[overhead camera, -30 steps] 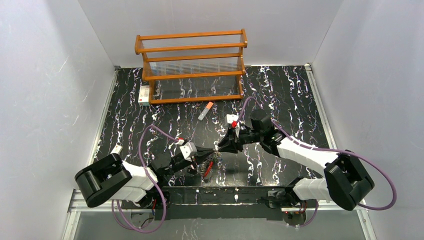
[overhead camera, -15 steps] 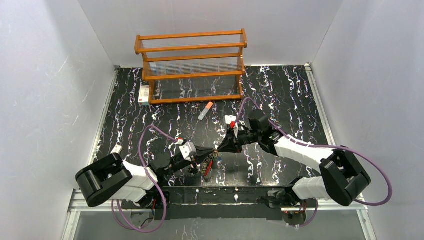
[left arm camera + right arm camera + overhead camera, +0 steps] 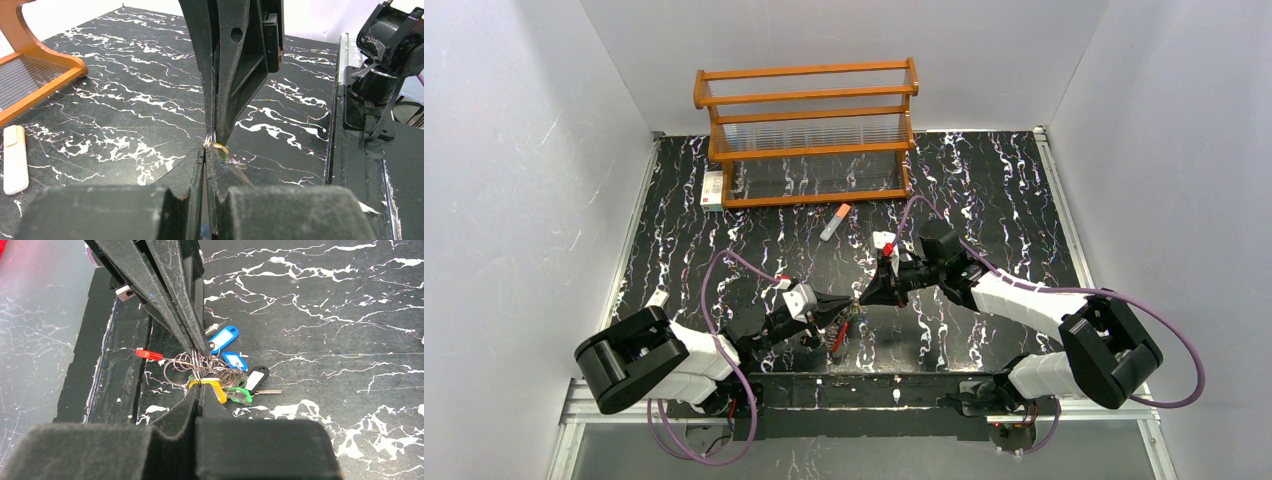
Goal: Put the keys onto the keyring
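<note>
White and rectangular, a small box (image 3: 712, 188) lies at the far left of the black, white-veined marble-look table (image 3: 984, 200). It is just beside the left end of the orange-brown wooden rack (image 3: 809, 150), which stands along the far edge. On the near side of the rack's right half lies a short grey stick with an orange cap (image 3: 834, 222), apart from everything else.

Nearer, the left arm reaches rightward from its base. The left gripper (image 3: 848, 308) has its black fingers pressed together with no gap. In the right wrist view their tips pinch the tangled wire of the keyring (image 3: 176, 369), a thin whitish-silver loop from which a red key tag pokes out toward the near edge.

The keys (image 3: 234, 360) are small metal ones with red, blue, green, yellow and black plastic heads. They bunch together with that wire right below the two sets of fingertips, around the middle of the table's near half. Whether they rest on the surface or hang just above it I cannot tell.

Coming from the right, the right gripper (image 3: 862, 299) meets the left one tip to tip. Its jaws are also closed tight, and the yellow key head (image 3: 212, 386) sits at their very tips, seemingly pinched there.
</note>
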